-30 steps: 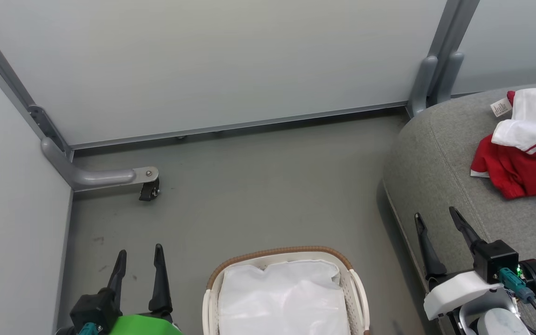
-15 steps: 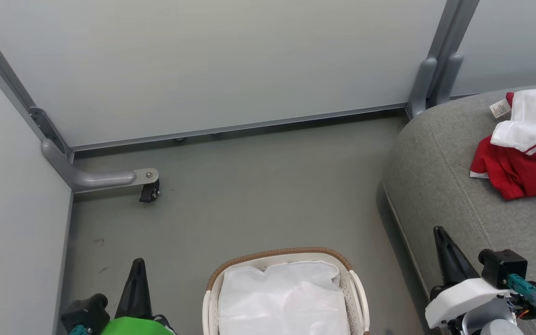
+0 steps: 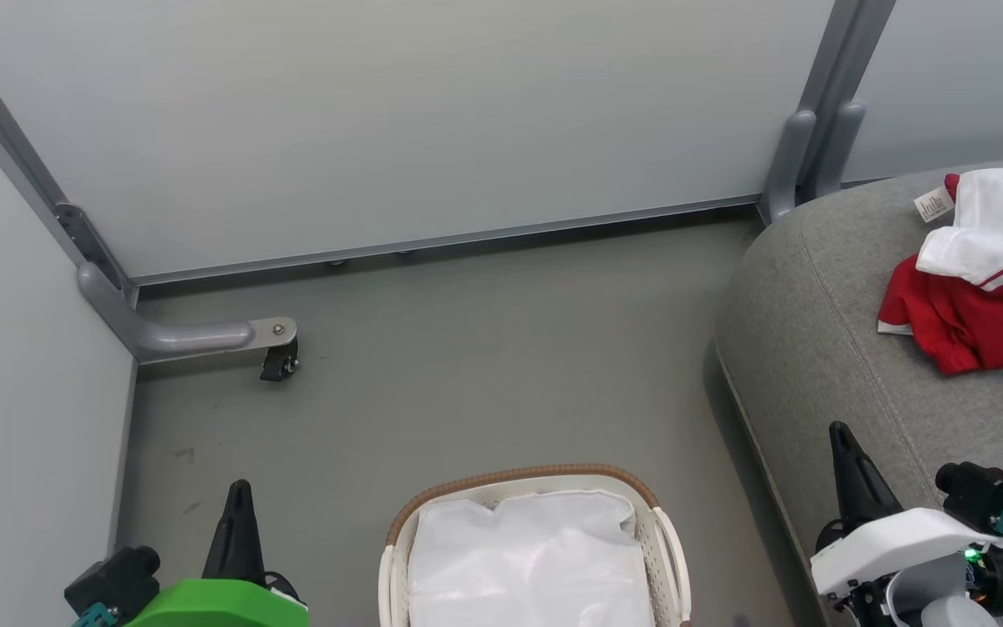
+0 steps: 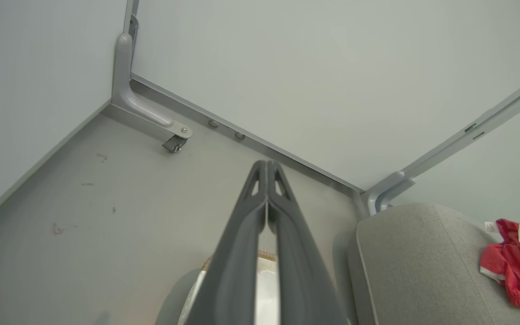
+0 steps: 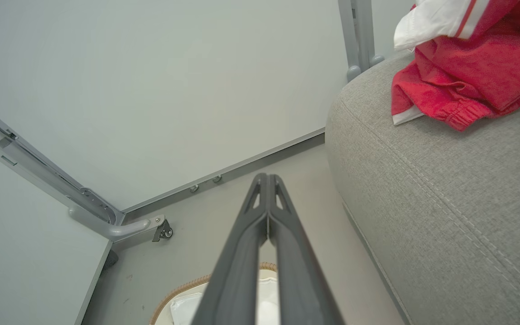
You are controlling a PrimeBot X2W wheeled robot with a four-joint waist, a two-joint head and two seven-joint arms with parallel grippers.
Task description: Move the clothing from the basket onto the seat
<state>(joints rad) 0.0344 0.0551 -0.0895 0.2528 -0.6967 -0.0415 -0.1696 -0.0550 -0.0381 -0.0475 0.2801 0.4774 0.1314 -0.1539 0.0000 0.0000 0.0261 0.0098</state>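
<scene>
The clothing [image 3: 976,287], red fabric with a white striped part, lies crumpled on the grey seat [image 3: 824,348] at the right; it also appears as the clothing [image 4: 515,262] and the clothing [image 5: 458,76]. The basket [image 3: 519,477] stands on the floor at bottom centre, with just its white liner inside. My left gripper [image 3: 238,490] is shut and empty, left of the basket. My right gripper [image 3: 839,433] is shut and empty over the seat's left side. Both wrist views show the fingers pressed together: left gripper [image 4: 266,163], right gripper [image 5: 266,177].
Pale partition walls [image 3: 380,122] close the corner behind and to the left. A grey bracket with a small caster [image 3: 279,357] juts onto the floor at the left. Another grey post [image 3: 806,148] stands behind the seat. Bare grey floor [image 3: 484,348] lies between basket and wall.
Both grippers went from open to shut with nothing in them. Both pulled back toward the bottom of the head view. The clothing and basket stayed put.
</scene>
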